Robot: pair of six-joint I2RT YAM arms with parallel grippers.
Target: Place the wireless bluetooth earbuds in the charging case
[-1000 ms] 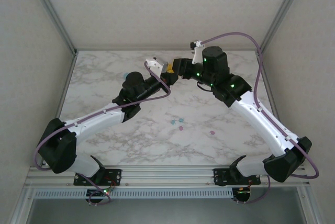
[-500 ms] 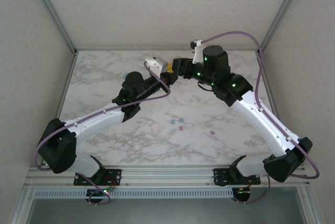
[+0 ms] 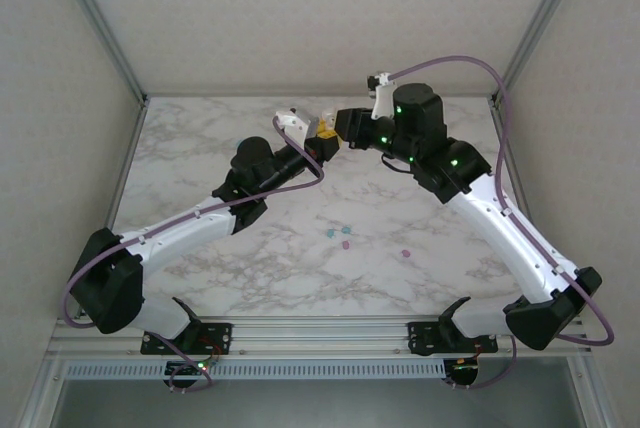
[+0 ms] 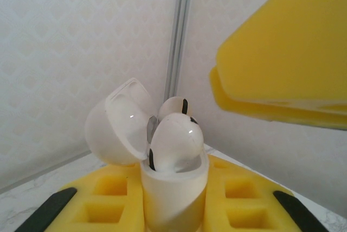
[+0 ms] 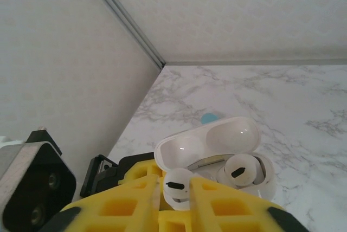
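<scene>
Far side of the table [image 3: 300,268]: the left gripper [image 4: 173,202] clamps the open case [image 4: 173,188], with two white earbuds [image 4: 176,140] standing in its wells. The right gripper [image 5: 178,180], jaws drawn together, hovers just beside them. Light, slick and fragile, the buds look best pinched gently at their rounded heads.

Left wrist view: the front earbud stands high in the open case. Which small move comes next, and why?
Probably press the front earbud down with the shut right fingers: it rises above the rim of the charging case, and they hang above it.
</scene>
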